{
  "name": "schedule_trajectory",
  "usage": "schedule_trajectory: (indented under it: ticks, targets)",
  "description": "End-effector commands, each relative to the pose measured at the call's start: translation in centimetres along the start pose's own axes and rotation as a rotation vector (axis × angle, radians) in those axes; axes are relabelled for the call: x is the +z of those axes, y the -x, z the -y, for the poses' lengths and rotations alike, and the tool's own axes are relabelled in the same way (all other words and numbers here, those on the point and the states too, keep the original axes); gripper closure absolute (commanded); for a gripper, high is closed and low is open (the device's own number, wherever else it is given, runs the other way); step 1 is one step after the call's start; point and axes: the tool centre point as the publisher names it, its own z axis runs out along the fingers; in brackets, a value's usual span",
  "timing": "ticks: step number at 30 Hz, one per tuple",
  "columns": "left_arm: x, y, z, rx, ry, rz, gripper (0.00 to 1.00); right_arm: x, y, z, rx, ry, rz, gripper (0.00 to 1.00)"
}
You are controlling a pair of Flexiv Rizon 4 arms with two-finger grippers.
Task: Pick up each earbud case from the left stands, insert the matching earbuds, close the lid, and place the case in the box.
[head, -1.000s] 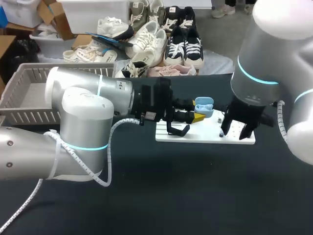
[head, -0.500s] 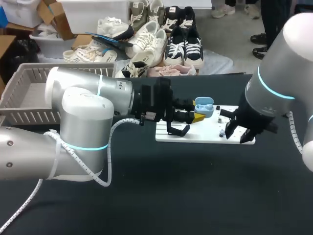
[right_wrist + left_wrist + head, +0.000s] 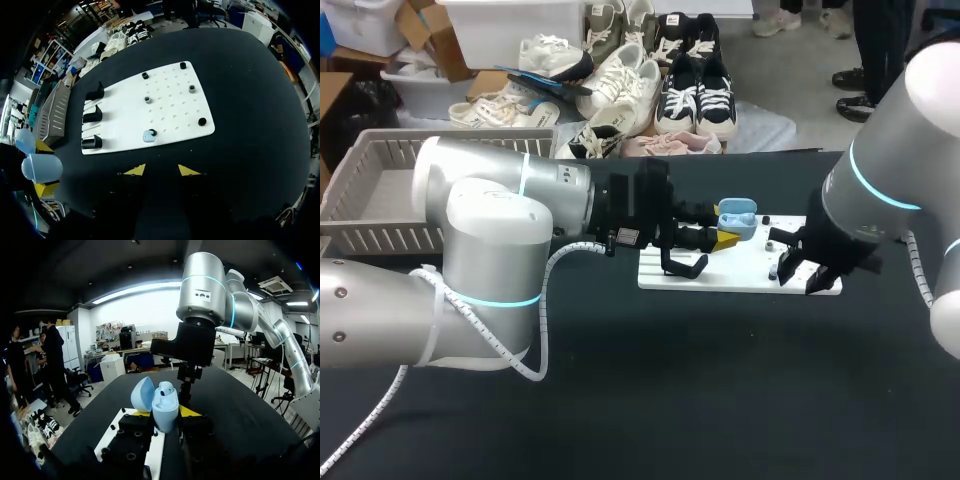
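Observation:
My left gripper [image 3: 165,413] is shut on a light blue earbud case [image 3: 164,409], held upright above the white pegboard [image 3: 740,274] with its lid [image 3: 142,392] open. One blue earbud [image 3: 165,386] sits in the case. A second blue earbud [image 3: 148,136] lies on the pegboard [image 3: 160,105], just ahead of my right gripper [image 3: 161,171]. That gripper hangs open over the board's near edge with nothing between its fingers. In the head view the case [image 3: 737,218] is left of the right gripper [image 3: 802,272]. Three black stands [image 3: 93,116] line one side of the board, all bare.
A grey slatted basket [image 3: 380,190] stands at the back left of the black table. Several small pegs [image 3: 192,89] stick up from the pegboard. My left arm stretches across the table's middle to the board.
My right arm has shifted a little to the right and lower over the board's right end, and its fingers have narrowed slightly. The left arm and the case have not moved.

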Motion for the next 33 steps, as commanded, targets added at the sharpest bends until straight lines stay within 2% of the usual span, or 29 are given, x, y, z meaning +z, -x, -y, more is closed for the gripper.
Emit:
schedule_trajectory:
  ticks: [1, 10, 19, 28, 33]
  targets:
    - [0.0, -0.1, 0.1, 0.001, 0.005, 0.003, 1.0, 0.4, 0.3, -0.5, -0.003, -0.007, -0.012, 0.67]
    - [0.0, -0.1, 0.1, 0.001, 0.005, 0.003, 1.0, 0.3, 0.4, -0.5, 0.011, -0.012, -0.012, 0.68]
    - [-1.7, 0.3, -1.0, 0.021, 0.033, 0.046, 1.0, 0.4, 0.6, -0.7, 0.013, -0.018, -0.006, 0.68]
    - [-1.9, -0.1, -2.1, 0.019, -0.073, 0.07, 1.0, 0.9, 0.8, -1.1, 0.01, -0.021, -0.01, 0.69]
    - [-2.0, -0.3, -3.0, -0.004, -0.071, 0.076, 1.0, 1.1, 1.0, -1.2, 0.014, -0.025, -0.012, 0.69]
